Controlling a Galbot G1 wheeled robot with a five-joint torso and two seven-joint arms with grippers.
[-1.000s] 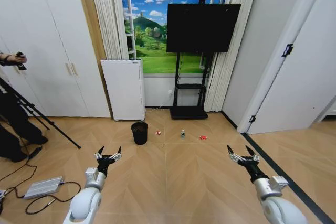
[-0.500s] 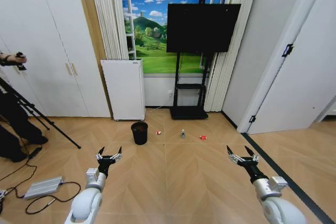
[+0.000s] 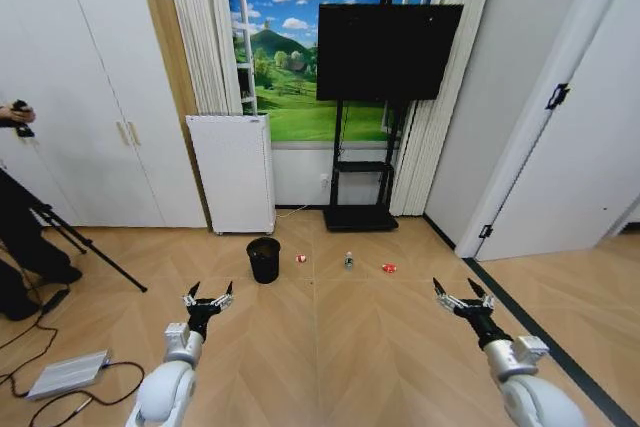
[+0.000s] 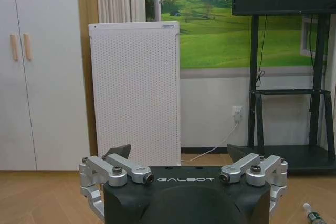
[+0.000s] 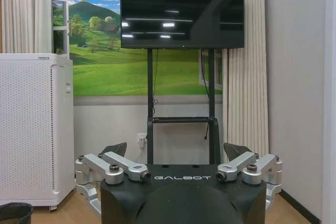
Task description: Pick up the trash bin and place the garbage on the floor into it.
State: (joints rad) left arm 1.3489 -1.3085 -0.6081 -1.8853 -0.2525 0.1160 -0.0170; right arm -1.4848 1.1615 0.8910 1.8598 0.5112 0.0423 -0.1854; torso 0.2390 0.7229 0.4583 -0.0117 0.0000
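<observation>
Black trash bin (image 3: 264, 259) — herringbone wood floor (image 3: 340, 337)

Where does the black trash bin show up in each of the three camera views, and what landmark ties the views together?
Head view: the trash bin stands on the wood floor in front of the white perforated appliance, ahead of the open left gripper.
Left wrist view: I cannot find it there.
Right wrist view: just its rim peeks in at the lower corner, below the appliance.
Shared landmark: the white perforated appliance.
</observation>
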